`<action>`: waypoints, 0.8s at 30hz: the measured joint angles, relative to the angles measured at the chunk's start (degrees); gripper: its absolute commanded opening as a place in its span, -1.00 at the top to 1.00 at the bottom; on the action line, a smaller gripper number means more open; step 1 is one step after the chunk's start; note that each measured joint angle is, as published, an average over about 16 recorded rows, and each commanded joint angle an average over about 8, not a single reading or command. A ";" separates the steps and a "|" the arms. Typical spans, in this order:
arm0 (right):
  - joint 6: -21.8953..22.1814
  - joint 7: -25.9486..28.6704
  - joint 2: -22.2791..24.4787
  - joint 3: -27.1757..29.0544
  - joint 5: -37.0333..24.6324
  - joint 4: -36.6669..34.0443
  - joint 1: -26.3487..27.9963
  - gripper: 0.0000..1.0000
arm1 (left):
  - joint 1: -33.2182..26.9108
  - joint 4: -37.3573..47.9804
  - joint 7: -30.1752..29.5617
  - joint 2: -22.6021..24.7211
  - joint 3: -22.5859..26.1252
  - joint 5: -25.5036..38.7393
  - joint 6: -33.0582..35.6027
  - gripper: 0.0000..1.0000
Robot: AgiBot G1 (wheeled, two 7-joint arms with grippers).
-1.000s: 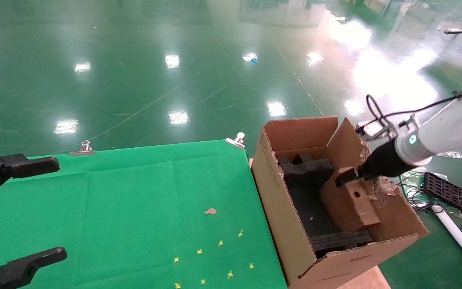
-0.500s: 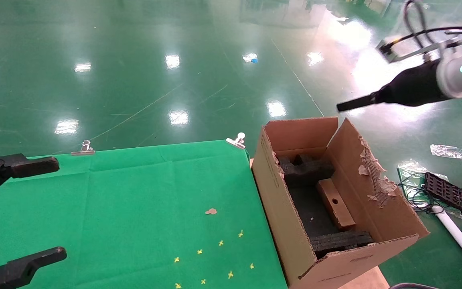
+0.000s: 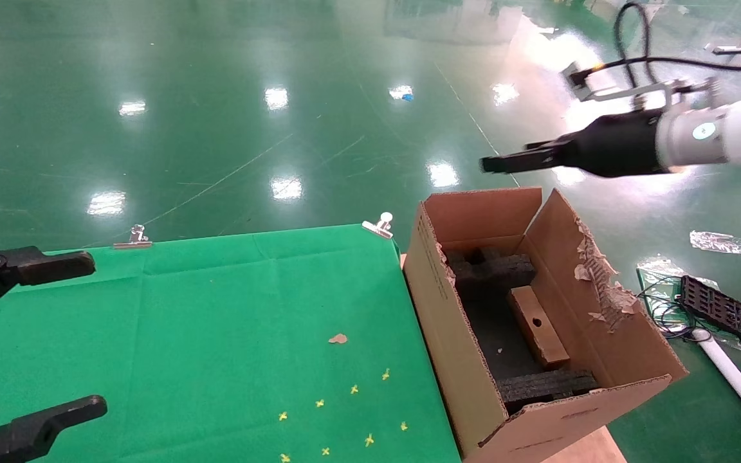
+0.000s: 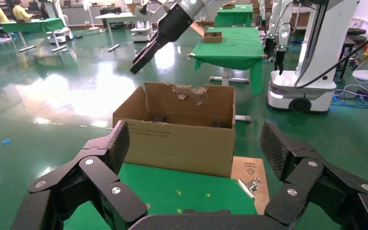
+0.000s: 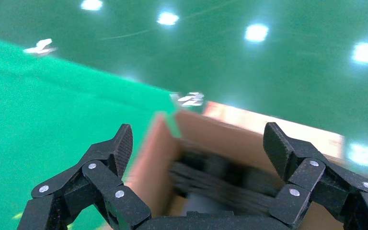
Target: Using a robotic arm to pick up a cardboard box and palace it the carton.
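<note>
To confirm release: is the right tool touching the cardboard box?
Apart. Head view: right tool hangs above the carton; cardboard box lies inside.

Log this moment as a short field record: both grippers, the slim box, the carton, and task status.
right gripper: open, empty, in the air above the carton's far flap
left gripper: open, parked over the green table
cardboard box: inside the carton, standing on its narrow edge by the torn flap, hole edge up
carton: open, black foam blocks inside
status: box placed
</note>
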 measured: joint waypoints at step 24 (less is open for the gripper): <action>-8.38 -9.88 2.55 26.42 9.52 25.49 -23.84 -1.00 | -0.02 0.01 0.04 -0.03 0.07 -0.05 -0.02 -1.00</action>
